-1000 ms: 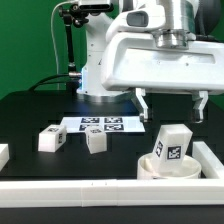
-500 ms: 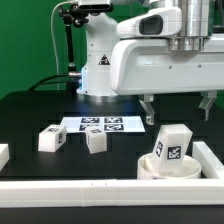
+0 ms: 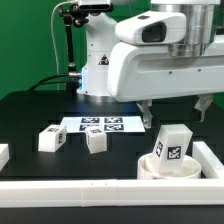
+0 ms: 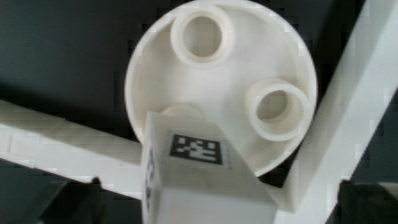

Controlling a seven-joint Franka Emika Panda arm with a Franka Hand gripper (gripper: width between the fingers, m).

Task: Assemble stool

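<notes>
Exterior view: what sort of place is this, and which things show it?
Probably a robotics lab bench: a robot arm, a marker board on the black table, and a green backdrop.

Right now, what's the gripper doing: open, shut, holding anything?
Gripper: open, jaws wide apart, holding nothing; it hangs above the leg standing on the seat.

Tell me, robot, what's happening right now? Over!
Gripper open, empty, over the seat. One leg upright on the seat. Two loose legs apart, exterior view's left. Nothing in the way.
</notes>
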